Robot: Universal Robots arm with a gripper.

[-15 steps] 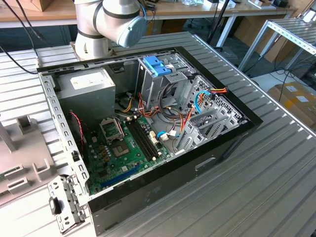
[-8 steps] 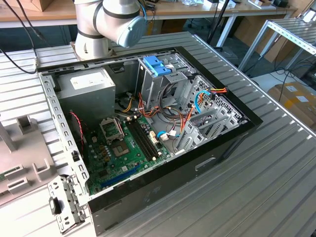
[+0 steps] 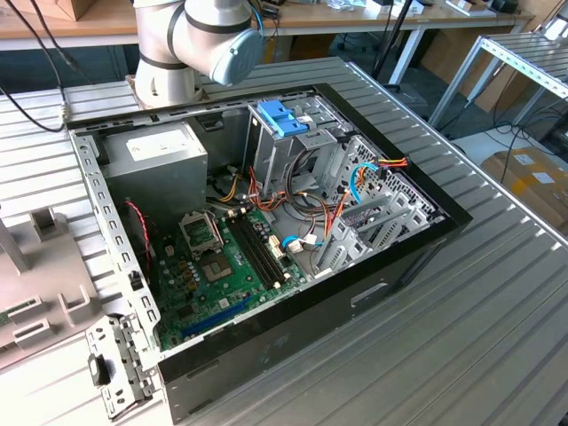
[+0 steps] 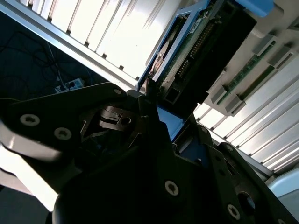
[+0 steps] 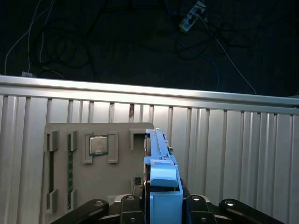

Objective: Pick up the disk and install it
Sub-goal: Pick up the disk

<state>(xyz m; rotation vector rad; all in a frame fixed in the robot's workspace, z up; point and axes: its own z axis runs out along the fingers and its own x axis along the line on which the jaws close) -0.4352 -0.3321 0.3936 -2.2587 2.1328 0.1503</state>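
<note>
The exterior view looked down at a slant onto the open computer case [image 3: 399,266] and the ribbed table [image 3: 497,337], with the arm [image 3: 195,35] at the far side. The first wrist view faced down past the gripper [image 5: 161,207] from some height. The second wrist view sat very close behind it. Both wrist views shared the disk [image 5: 159,149] [image 4: 196,51] and the grey tray [image 5: 121,186] [image 4: 261,60], which also lay at the exterior view's left [image 3: 44,257].

No print can be read, even on the white sticker [image 3: 156,145]
</note>
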